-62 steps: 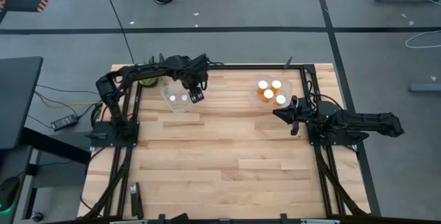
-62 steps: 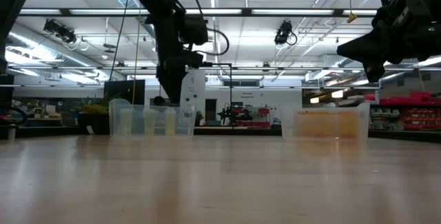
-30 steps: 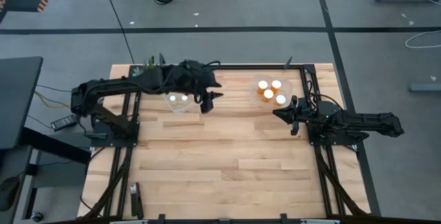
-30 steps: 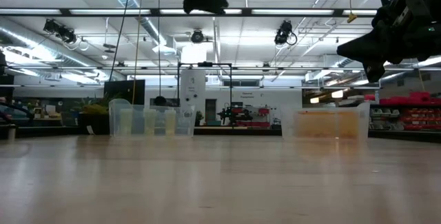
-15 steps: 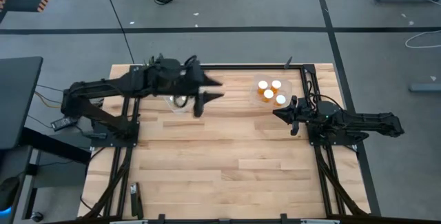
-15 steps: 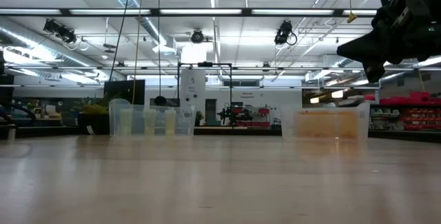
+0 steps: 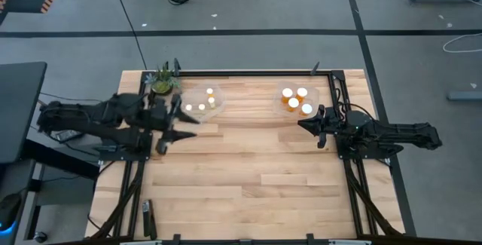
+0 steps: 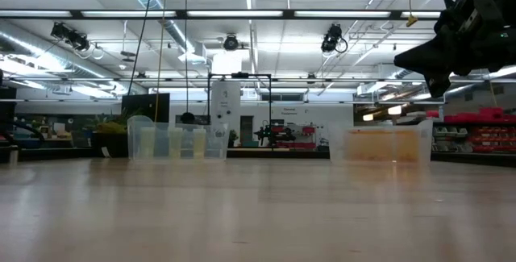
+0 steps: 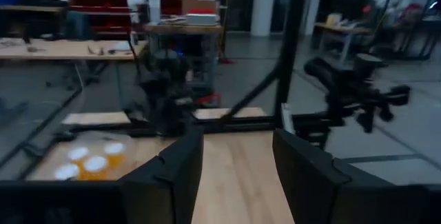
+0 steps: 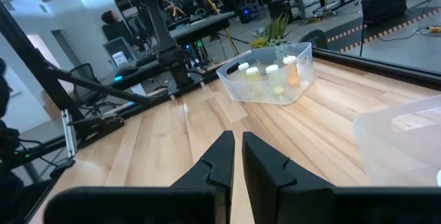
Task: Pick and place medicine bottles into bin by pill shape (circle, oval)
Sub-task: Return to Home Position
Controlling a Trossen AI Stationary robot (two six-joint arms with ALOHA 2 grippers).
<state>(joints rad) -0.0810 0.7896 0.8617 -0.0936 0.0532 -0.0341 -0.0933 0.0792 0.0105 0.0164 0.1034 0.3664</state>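
- The medicine bottles [image 7: 201, 108] are all inside the two clear bins at the far side of the table [image 7: 248, 169]. Four white caps show in the left bin [image 7: 220, 99] and four in the right bin [image 7: 315, 96]. I see no bottle outside the bins.
- The bottles stand with caps up, close to each other. In the right bin they look more orange, in the left bin more pale.
- I judge that such a bottle is light and stiff, a thin plastic cylinder. Its smooth round wall can slip or turn between two fingers, and it tips easily.
- The best hold seems to be from above, across the body just under the cap, or across the cap itself.
- The neighbour bottles and the bin walls would stand in the way of the fingers, so a wide spread has little room there.
- The left gripper [image 9: 238, 139] is at the left edge of the table, near the left bin, with fingers spread apart and nothing between them.
- The right gripper [image 10: 238, 143] waits at the right side, just on the near side of the right bin, fingers almost together and empty.
- A small plant [image 7: 163, 81] stands at the far left corner, beside the left bin. A black frame [image 7: 248, 72] runs around the table.
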